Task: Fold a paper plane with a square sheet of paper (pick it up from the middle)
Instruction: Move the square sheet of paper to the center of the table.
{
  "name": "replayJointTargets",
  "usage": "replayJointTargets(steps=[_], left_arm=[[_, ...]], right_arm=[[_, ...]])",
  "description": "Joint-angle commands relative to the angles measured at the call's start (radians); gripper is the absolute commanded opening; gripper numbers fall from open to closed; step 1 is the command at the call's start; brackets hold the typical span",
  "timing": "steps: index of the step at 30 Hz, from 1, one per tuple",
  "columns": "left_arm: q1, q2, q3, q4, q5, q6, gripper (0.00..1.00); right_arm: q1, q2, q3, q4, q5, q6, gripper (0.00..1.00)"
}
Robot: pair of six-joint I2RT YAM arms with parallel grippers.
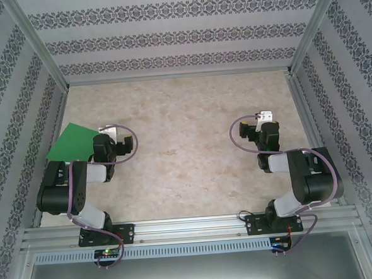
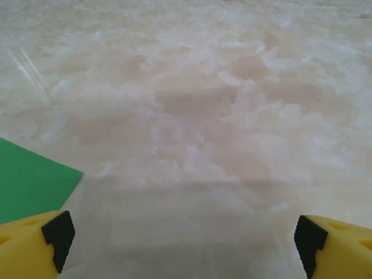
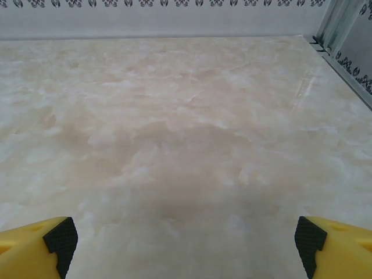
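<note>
Yellow plastic fingers (image 2: 23, 247) tipped with black pads (image 2: 57, 238) head our list, at the bottom corners of the left wrist view. They belong to the left tool (image 2: 183, 241), whose jaws we record as spread wide with nothing between them but bare surface. We enter the right tool (image 3: 186, 244) likewise: spread wide, pinching nothing, its two yellow fingers at the lower corners of its own view. Item: one square sheet of thin bright-green paper (image 1: 74, 143), lying flat as a single piece on the beige marbled surface (image 1: 193, 152), at its left side near the left wall and just beside the left arm (image 1: 59, 188), whose wrist covers part of the sheet's right edge in the overhead view. From the left wrist we see one sharp corner of the sheet (image 2: 29, 186) reaching in from the left edge, just ahead of the left-hand finger and outside the gap between the jaws; whether finger and paper touch we cannot tell. Item: right arm (image 1: 311, 176), black like the left, well apart from it across the surface. Item: looped purple cables (image 1: 137, 141) on both arms. Item: aluminium rail (image 1: 191, 226) at the near edge, carrying both bases. Item: enclosure walls papered in grey floral stripes (image 1: 167, 36).
</note>
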Motion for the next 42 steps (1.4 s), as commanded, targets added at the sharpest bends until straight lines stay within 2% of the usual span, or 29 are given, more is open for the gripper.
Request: replayJointTargets(steps=[1, 18, 22, 27, 30, 34, 39, 42], left_arm=[[0.008, -0.009, 0.011, 0.056, 0.015, 0.009, 1.0], [0.017, -0.01, 0.013, 0.055, 0.033, 0.005, 1.0], [0.015, -0.023, 0.017, 0.04, 0.003, -0.001, 1.0], [0.013, -0.174, 0.115, -0.259, -0.03, -0.021, 1.0], [0.011, -0.235, 0.206, -0.479, -0.081, -0.096, 1.0], [0.013, -0.251, 0.371, -0.825, -0.108, -0.214, 1.0], [0.021, -0.203, 0.535, -1.118, -0.114, -0.283, 1.0], [0.049, -0.17, 0.607, -1.238, -0.111, -0.318, 1.0]], right_arm=[[0.001, -0.014, 0.007, 0.032, 0.01, -0.01, 0.98], [-0.01, -0.014, 0.01, 0.027, -0.014, -0.003, 0.98], [-0.01, -0.034, 0.002, 0.033, -0.008, 0.003, 0.98], [-0.008, -0.197, 0.029, -0.16, -0.034, -0.014, 0.98], [-0.008, -0.335, 0.053, -0.291, -0.072, 0.017, 0.98], [0.002, -0.472, 0.135, -0.493, -0.242, 0.081, 0.98], [0.042, -0.531, 0.223, -0.631, -0.457, 0.162, 0.98], [0.077, -0.524, 0.273, -0.674, -0.595, 0.206, 0.98]])
